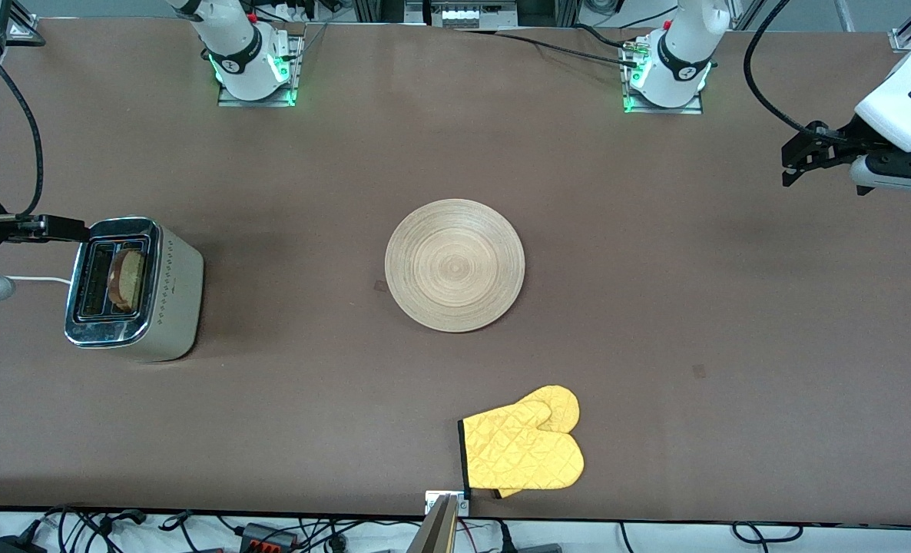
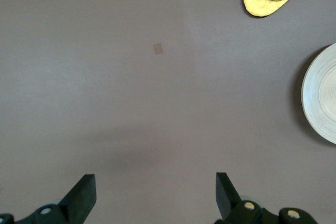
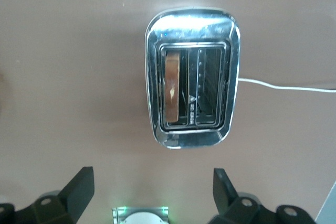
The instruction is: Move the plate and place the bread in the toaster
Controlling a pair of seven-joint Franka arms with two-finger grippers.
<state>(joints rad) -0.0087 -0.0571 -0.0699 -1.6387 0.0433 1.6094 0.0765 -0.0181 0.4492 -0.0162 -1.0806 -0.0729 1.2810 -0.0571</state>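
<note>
The bread (image 3: 171,87) stands on edge in one slot of the chrome-topped toaster (image 3: 192,24), directly under the right gripper (image 3: 152,188), whose jaws are spread and empty. It seems only partly sunk, so it might tip. The left gripper (image 2: 156,191), also spread, waits over bare table beside the ringed wooden plate (image 1: 455,265).

The toaster (image 1: 134,289) is sitting at the right arm's end of the table. The bread (image 1: 127,279) is filling one slot, and the slot beside it is staying open. The right gripper (image 3: 153,192) is hanging over the toaster with its fingers wide apart. The plate (image 1: 455,265) is lying mid-table, with bare table all around it. Yellow oven mitts (image 1: 523,449) are lying nearer the camera. The left gripper (image 2: 156,195) is hanging open over bare table.
</note>
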